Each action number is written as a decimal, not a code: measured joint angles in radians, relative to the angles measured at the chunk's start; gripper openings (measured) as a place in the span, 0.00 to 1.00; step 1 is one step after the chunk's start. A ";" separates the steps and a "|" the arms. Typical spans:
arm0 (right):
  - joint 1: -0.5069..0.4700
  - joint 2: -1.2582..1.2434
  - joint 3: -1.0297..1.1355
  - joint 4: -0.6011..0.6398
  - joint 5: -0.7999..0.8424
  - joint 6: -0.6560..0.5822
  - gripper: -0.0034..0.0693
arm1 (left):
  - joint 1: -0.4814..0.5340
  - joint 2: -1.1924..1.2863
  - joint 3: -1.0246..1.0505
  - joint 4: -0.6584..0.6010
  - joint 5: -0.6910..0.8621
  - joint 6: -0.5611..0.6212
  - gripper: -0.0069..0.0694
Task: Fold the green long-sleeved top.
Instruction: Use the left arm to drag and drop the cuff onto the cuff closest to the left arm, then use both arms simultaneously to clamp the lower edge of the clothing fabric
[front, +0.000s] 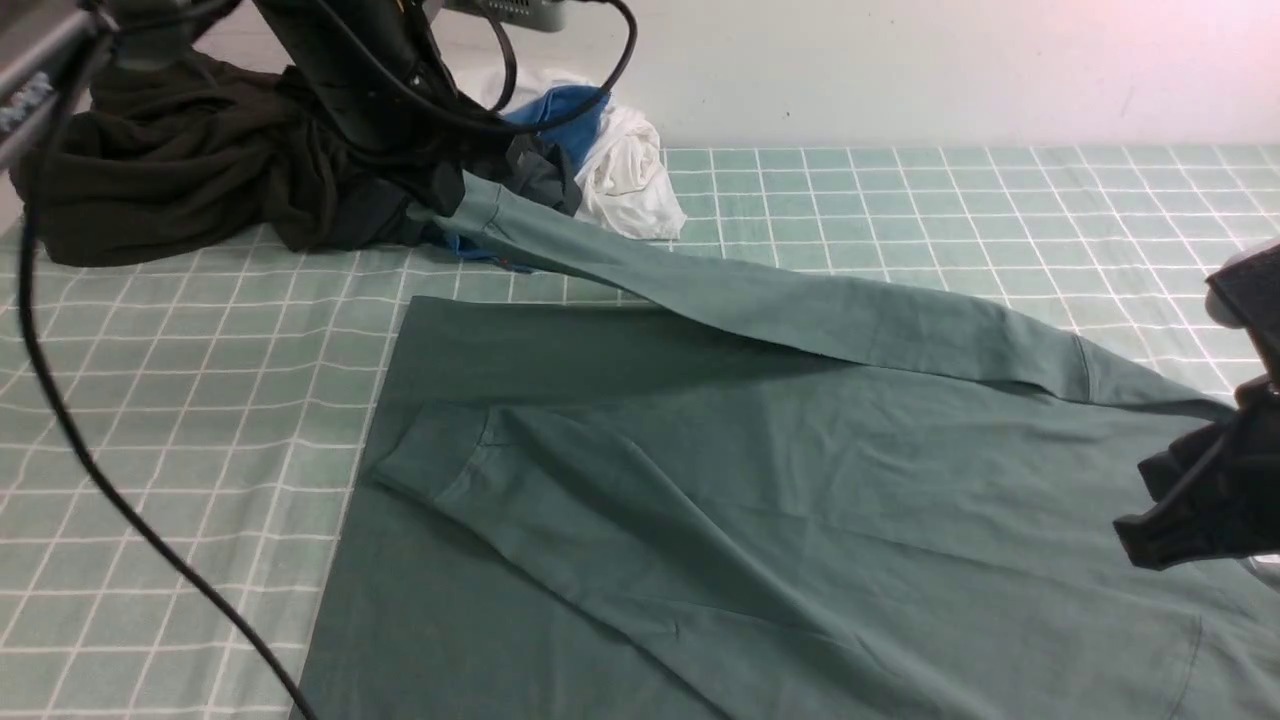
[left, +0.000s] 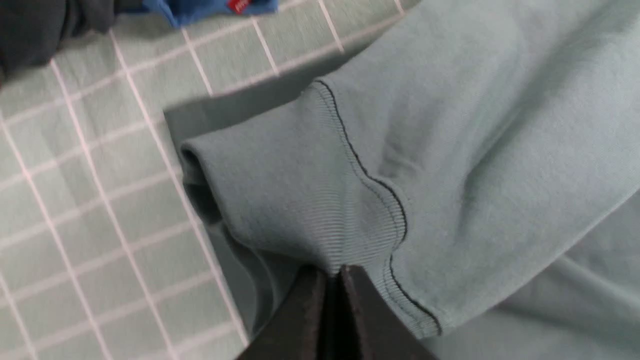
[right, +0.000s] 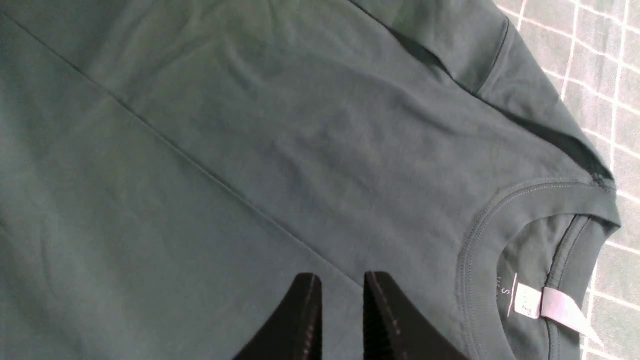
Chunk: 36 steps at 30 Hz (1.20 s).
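Observation:
The green long-sleeved top lies spread over the checked table cover. One sleeve is folded across its body, with the cuff near the left edge. The other sleeve stretches up and left, lifted off the table. My left gripper is shut on that sleeve's ribbed cuff; in the front view the cuff ends at my dark left arm. My right gripper hovers over the top's body beside the collar and neck label. Its jaws stand slightly apart with nothing between them. It shows at the right edge.
A very dark garment is heaped at the back left, with blue and white clothes beside it. A black cable hangs across the left side. The green checked table cover reaches back to the wall.

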 joint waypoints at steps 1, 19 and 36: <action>0.000 0.000 0.000 0.008 0.002 0.000 0.22 | 0.000 -0.042 0.056 -0.001 0.003 -0.007 0.10; 0.000 -0.026 0.000 0.122 0.074 -0.041 0.25 | -0.156 -0.455 1.068 -0.022 -0.369 -0.049 0.12; 0.135 -0.060 0.000 0.517 0.386 -0.408 0.54 | -0.309 -0.506 1.110 0.045 -0.048 0.072 0.67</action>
